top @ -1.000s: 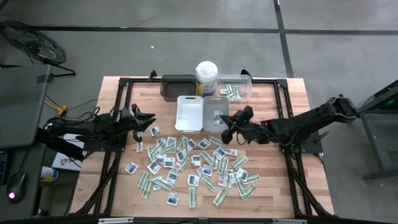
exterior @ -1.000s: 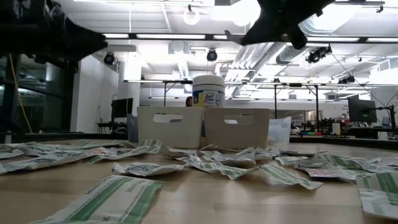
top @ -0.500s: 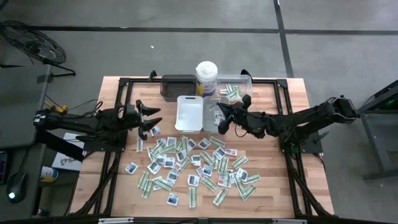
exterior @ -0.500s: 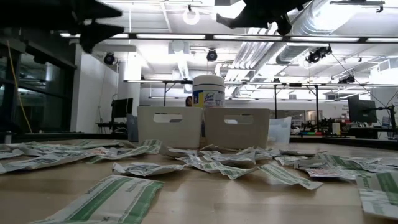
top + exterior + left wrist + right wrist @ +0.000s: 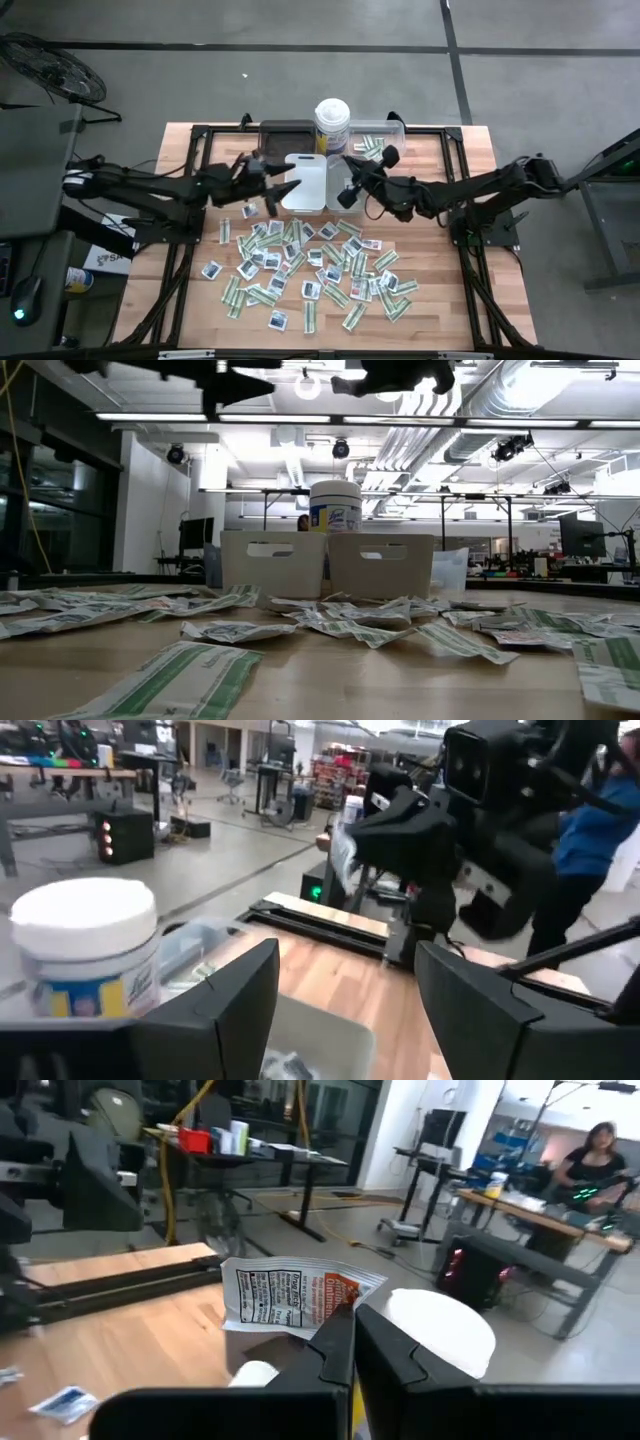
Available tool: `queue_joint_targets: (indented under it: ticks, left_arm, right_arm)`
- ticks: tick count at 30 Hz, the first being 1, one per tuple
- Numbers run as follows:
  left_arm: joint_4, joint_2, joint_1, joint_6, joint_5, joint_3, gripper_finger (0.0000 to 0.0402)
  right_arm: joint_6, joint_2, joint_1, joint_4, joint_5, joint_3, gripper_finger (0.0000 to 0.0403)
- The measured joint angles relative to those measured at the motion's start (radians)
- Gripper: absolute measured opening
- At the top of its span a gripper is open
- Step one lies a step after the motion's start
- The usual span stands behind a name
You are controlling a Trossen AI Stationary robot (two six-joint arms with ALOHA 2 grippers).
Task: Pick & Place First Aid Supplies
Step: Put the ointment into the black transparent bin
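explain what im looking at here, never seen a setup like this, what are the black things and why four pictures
The black things are two robot arms at a wooden table. One camera looks straight down, one sits at table height, and one rides on each wrist.

Scattered on the table are small first aid packets. Behind them stand a white tray, a grey tray, a dark tray, a clear tray and a white lidded canister.

The left end effector is open and empty, above the white tray's edge. The right end effector, above the grey tray, is shut on a white printed sachet.
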Motion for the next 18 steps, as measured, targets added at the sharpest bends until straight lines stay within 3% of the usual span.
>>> queue_joint_targets:
  ticks: [6,18]
  left_arm:
    - [0.008,0.144,0.035,0.015,0.061,0.113,0.0229]
    - [0.003,0.319,0.04,0.015,0.05,0.285,0.0228]
  right_arm:
    - [-0.016,0.014,0.017,-0.003,0.041,0.024,0.0]
    - [-0.056,0.015,0.025,-0.01,0.012,0.024,0.0]
